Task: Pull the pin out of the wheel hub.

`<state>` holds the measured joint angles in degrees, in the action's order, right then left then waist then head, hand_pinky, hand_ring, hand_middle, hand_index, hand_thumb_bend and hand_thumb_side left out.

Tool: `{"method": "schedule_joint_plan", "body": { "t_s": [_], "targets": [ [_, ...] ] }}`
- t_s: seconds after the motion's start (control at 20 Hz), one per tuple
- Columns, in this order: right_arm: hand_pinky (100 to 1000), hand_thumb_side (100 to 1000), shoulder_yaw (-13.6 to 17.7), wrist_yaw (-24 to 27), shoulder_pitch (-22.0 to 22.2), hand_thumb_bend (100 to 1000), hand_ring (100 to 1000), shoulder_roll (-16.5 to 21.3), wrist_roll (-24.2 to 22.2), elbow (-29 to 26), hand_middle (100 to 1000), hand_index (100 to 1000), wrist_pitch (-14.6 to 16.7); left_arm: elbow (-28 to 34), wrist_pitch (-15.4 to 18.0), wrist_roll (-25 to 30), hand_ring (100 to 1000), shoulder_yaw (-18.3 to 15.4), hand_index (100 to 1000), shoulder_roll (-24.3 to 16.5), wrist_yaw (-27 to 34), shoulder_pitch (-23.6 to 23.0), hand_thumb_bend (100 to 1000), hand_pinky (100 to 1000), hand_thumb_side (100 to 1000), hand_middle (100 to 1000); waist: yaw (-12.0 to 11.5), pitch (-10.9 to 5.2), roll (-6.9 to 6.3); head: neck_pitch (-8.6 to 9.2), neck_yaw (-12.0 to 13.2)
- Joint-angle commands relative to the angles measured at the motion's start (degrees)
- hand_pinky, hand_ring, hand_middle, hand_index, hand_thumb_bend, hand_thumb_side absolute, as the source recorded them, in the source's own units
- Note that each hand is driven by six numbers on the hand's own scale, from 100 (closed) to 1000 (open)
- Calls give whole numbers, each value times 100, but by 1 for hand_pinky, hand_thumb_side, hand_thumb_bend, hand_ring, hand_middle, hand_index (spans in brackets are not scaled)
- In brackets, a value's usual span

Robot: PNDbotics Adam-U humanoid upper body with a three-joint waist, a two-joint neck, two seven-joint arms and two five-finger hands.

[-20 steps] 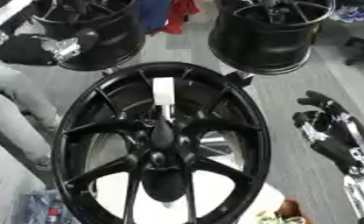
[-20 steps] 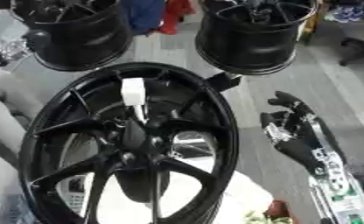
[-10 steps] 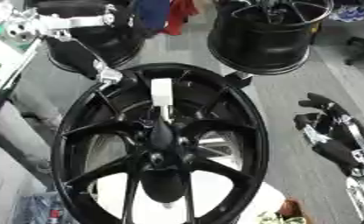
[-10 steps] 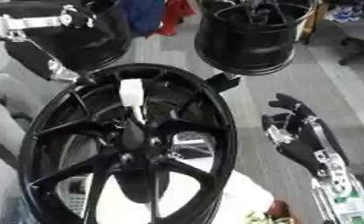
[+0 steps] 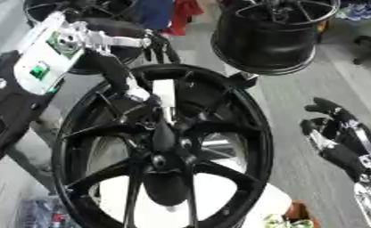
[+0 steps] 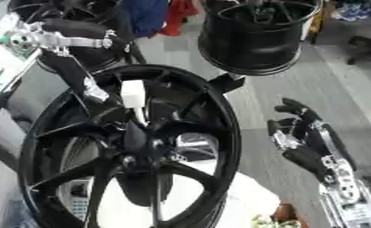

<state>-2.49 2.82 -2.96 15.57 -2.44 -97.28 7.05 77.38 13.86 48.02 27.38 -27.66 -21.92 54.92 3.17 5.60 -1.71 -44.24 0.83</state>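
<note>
A big black wheel hub (image 5: 243,133) with spokes fills the middle. A white pin (image 5: 163,92) stands up out of its centre, between two spokes. My left arm comes in from the upper left, and my left hand (image 5: 125,73) hangs over the rim's far side. Its fingers (image 5: 161,48) are spread and straight above the rim, and the thumb's silver tip lies just left of the pin. I cannot tell whether it touches the pin. My right hand (image 6: 302,140) rests open at the right, off the wheel, fingers up.
A second black wheel (image 5: 274,31) stands at the back right, close to the hub's far rim, and a third (image 6: 72,18) sits at the back left behind my arm. Red and blue cloth (image 5: 169,11) lies between them. Something white (image 5: 220,200) shows under the spokes.
My left arm has swung in from the upper left and lowered its hand over the rim to beside the pin. The pin and my right hand have stayed put.
</note>
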Motion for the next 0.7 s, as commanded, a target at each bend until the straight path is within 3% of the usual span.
{"method": "schedule_joint_plan", "body": {
  "t_s": [0.05,0.35,0.7],
  "targets": [
    [641,267,12,-15,-45,259,652,93,-6,-51,772,886,8,-104,-36,-8,789,12,903,34,-81,88,560,711,582,817,7,-72,10,12,25],
    [641,268,10,-12,-50,258,652,83,-10,-50,772,886,11,-281,-52,-81,781,48,900,131,-247,39,543,694,573,813,18,-65,19,12,33],
    [641,269,8,-7,-53,256,652,72,-19,-48,772,886,13,-431,-68,-302,783,38,896,201,-556,5,513,740,556,808,34,-61,23,12,46]
  ]
}}
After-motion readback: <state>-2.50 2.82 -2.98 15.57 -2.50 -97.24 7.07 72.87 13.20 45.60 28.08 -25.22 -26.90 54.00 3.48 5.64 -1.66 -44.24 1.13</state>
